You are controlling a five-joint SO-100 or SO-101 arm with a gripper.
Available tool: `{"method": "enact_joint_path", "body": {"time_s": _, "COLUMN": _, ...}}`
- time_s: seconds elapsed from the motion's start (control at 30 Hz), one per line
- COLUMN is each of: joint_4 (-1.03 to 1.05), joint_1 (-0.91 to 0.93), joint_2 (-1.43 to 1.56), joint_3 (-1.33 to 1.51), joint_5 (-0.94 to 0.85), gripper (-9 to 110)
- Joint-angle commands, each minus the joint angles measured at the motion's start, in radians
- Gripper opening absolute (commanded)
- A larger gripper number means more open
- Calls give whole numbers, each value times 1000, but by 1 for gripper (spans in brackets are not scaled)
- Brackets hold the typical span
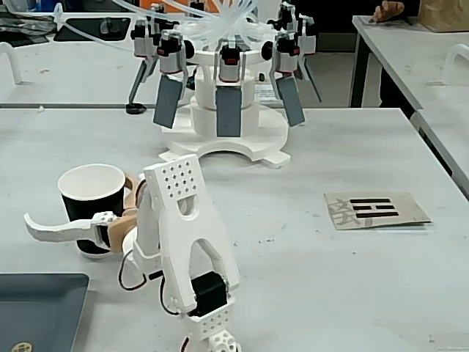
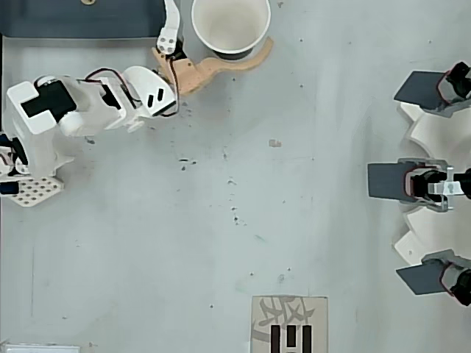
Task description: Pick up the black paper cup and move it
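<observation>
- Gripper (image 1: pixel 77 213) (image 2: pixel 221 33) stands spread wide around the cup (image 1: pixel 91 209) (image 2: pixel 230 27), not closed on it; in the fixed view the white finger (image 1: pixel 55 229) curves in front of the cup, with a gap, while the tan finger (image 2: pixel 228 65) passes behind it.
- In the overhead view the tan finger lies right against the cup's lower rim, and the white finger reaches off the top edge of the picture, left of the cup.
- Cup stands upright on the table (image 1: pixel 315 264) (image 2: pixel 221 220), mouth up, white inside, black outside, at the top edge of the overhead view.
- Arm (image 1: pixel 179 242) (image 2: pixel 88 110) rises from its base near the table's front edge in the fixed view.
- A dark tray (image 1: pixel 37 308) (image 2: pixel 81 18) lies just beside the cup, at the front left corner in the fixed view.
- A printed card (image 1: pixel 375 210) (image 2: pixel 288 323) lies well apart, toward the table's right side in the fixed view.
- A white rig with grey paddles (image 1: pixel 227 95) (image 2: pixel 434 180) stands at the far edge.
</observation>
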Motion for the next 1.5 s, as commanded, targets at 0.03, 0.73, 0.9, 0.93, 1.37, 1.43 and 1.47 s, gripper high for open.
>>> {"method": "enact_joint_path", "body": {"time_s": 0.03, "joint_4": 8, "joint_1": -17, "joint_2": 3, "joint_3": -41, "joint_5": 20, "gripper": 46}}
{"method": "enact_joint_path", "body": {"time_s": 0.73, "joint_4": 8, "joint_1": -18, "joint_2": -9, "joint_3": -61, "joint_5": 38, "gripper": 25}}
{"method": "enact_joint_path", "body": {"time_s": 0.9, "joint_4": 8, "joint_1": -18, "joint_2": -17, "joint_3": -71, "joint_5": 38, "gripper": 20}}
{"method": "enact_joint_path", "body": {"time_s": 0.93, "joint_4": 8, "joint_1": -18, "joint_2": -17, "joint_3": -71, "joint_5": 38, "gripper": 19}}
{"method": "enact_joint_path", "body": {"time_s": 1.37, "joint_4": 8, "joint_1": -18, "joint_2": 12, "joint_3": -64, "joint_5": 23, "gripper": 10}}
{"method": "enact_joint_path", "body": {"time_s": 1.43, "joint_4": 8, "joint_1": -18, "joint_2": 28, "joint_3": -52, "joint_5": 18, "gripper": 9}}
{"method": "enact_joint_path", "body": {"time_s": 1.47, "joint_4": 8, "joint_1": -17, "joint_2": 38, "joint_3": -43, "joint_5": 15, "gripper": 8}}
